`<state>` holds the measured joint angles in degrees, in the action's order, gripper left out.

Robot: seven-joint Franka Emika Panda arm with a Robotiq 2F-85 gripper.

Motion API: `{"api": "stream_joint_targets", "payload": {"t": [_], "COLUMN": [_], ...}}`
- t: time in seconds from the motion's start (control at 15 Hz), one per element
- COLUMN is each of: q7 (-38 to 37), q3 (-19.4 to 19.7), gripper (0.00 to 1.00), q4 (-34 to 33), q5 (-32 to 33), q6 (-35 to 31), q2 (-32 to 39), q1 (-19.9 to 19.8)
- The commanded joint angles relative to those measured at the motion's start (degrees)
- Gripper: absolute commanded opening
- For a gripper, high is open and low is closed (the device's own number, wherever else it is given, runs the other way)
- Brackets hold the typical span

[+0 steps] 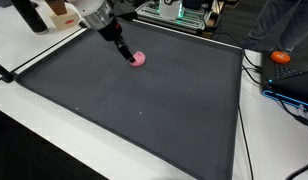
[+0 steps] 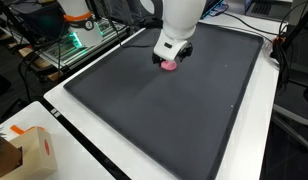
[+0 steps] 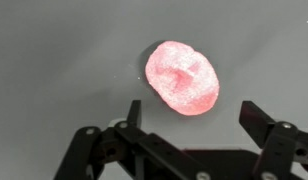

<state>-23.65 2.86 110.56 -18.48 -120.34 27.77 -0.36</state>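
The gripper (image 3: 192,112) stands with its jaws spread wide and nothing between them. In the wrist view both fingers (image 3: 133,112) show as dark prongs with bare mat around each tip. Just ahead of the tips lies a pink lump (image 3: 182,78), glossy and rounded. Its near edge comes about level with the fingertips and it falls inside the gap between them, though off centre, closer to the finger at the picture's left. The lump is slightly oval, and its longer axis runs on a slant across the line between the two fingers rather than square to it. There is a gap on each side, so neither finger seems to touch it. In both exterior views the single arm comes down steeply, its tip right at the pink lump (image 1: 138,59) (image 2: 170,66). The lump rests on a dark mat (image 1: 144,120), close to the mat's far edge and well apart from its near edge. Beyond the mat are a white table (image 1: 29,115), an orange object (image 1: 281,57) and a cardboard box (image 2: 24,150).
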Motion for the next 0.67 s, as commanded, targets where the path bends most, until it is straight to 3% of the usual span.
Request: {"api": "stream_joint_targets", "payload": {"t": [0.0,0.6], "q7": [4.5,21.2], "q3": [-1.0,-4.6], "gripper": [1.00,1.00], "q4": [-6.4,-8.8], "q5": [5.2,14.2], "q6": [3.7,2.0], "q2": [4.1,4.2], "q1": [1.6,4.1]}}
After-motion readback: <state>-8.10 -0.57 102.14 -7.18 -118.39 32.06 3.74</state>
